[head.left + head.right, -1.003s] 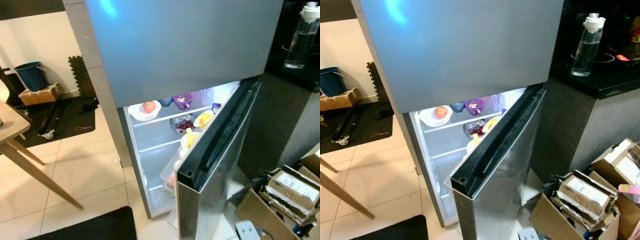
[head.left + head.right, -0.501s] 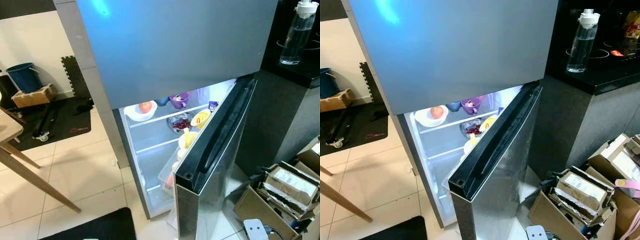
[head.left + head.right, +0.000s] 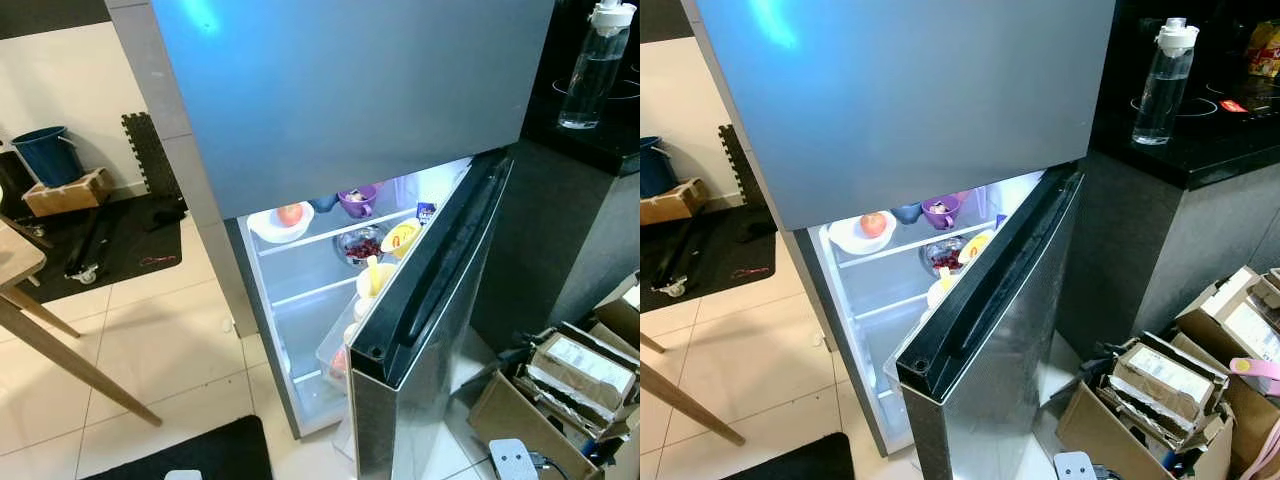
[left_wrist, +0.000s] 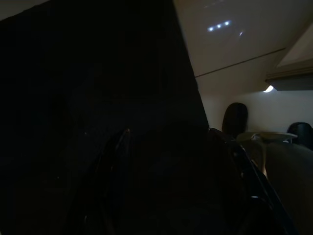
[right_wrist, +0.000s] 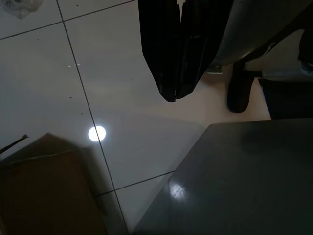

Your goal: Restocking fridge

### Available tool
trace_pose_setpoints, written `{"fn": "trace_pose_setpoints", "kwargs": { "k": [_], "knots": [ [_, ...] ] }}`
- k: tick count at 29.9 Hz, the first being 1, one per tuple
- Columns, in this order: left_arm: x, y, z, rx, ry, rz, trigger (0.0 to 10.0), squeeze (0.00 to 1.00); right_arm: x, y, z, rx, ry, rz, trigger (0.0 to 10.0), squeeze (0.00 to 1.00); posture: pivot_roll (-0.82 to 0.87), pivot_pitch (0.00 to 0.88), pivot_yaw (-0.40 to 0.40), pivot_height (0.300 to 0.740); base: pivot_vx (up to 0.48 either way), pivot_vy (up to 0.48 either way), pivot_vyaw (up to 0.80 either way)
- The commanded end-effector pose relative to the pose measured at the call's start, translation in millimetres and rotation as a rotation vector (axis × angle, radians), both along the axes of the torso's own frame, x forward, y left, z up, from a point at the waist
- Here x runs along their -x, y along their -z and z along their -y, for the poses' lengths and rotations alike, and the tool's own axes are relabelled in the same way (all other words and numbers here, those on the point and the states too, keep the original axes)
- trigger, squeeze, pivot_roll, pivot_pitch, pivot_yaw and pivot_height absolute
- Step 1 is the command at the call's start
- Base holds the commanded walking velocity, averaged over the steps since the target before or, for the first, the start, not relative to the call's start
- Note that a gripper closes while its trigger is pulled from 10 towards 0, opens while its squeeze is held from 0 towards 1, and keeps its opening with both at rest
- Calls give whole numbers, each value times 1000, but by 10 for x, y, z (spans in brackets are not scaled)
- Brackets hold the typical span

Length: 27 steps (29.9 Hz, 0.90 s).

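The grey fridge has its upper door (image 3: pixel 350 90) closed and its lower door (image 3: pixel 430 300) swung partly open towards me. On the lit top shelf stand a white bowl (image 3: pixel 270 228) holding an apple (image 3: pixel 290 213), a small blue bowl and a purple cup (image 3: pixel 357 201). Below them sit a glass bowl of red berries (image 3: pixel 364 246) and a yellow item (image 3: pixel 400 238). My right gripper (image 5: pixel 172 95) hangs shut and idle over the pale floor tiles, holding nothing. In its very dark wrist view, my left gripper (image 4: pixel 171 196) hangs idle.
A clear water bottle (image 3: pixel 594 65) stands on the black counter (image 3: pixel 1210 130) right of the fridge. Opened cardboard boxes (image 3: pixel 570 380) crowd the floor at the right. A wooden table leg (image 3: pixel 70 365), a blue bucket (image 3: pixel 50 153) and a black mat (image 3: pixel 190 455) lie left.
The head camera shifted slightly right and down a second ago and has since held still. Nothing in the fridge has moved.
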<state>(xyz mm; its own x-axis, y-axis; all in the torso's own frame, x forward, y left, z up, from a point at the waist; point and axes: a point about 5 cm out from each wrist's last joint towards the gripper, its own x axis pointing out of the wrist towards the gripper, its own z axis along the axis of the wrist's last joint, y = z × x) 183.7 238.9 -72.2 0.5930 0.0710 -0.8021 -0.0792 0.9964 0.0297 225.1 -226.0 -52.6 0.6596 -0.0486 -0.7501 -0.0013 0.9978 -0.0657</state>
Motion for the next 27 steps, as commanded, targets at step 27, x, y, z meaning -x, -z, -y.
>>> {"fn": "trace_pose_setpoints", "kwargs": {
  "k": [27],
  "knots": [
    [109, 49, 7, 32, -74, -4, 10000, 0, 14, 25, -75, -12, -46, -14, 10000, 0, -109, 125, 69, 740, 0, -246, 0]
  ]
}}
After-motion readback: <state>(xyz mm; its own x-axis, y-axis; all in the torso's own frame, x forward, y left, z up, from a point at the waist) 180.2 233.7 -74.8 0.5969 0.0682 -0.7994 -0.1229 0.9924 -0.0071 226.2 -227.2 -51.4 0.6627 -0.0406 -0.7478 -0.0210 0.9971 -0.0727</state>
